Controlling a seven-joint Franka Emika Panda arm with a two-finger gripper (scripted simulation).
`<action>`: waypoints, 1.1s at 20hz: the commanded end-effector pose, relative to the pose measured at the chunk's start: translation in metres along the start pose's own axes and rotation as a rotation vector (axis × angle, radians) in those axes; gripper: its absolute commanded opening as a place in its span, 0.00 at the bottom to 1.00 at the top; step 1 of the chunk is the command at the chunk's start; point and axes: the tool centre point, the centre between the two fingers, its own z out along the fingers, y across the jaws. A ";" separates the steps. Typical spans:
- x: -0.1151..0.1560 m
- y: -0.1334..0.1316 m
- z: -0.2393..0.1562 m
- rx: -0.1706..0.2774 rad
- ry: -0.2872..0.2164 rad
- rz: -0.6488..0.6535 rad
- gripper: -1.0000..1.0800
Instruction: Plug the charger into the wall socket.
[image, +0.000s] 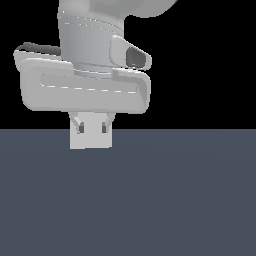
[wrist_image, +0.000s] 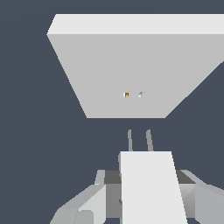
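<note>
Where the wrist view looks ahead, a flat light-grey square wall socket panel (wrist_image: 131, 65) with two tiny holes faces two thin grey prongs — a gap between, nothing intervening. The small off-white cuboid charger (wrist_image: 151, 188) sits clamped in the grey hand (wrist_image: 148, 192). In the exterior view the hand (image: 92, 129) hides the panel above a matte slate table (image: 150, 200).

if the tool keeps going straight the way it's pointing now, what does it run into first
Most likely the wall socket. The charger held in the tool leads, its two prongs aimed near the socket's two holes; a gap remains, depth unclear.
</note>
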 end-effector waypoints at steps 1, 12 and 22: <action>0.000 -0.001 -0.001 0.003 0.000 -0.005 0.00; 0.007 -0.001 0.003 0.004 0.000 -0.004 0.00; 0.038 -0.002 0.019 0.005 0.000 -0.003 0.00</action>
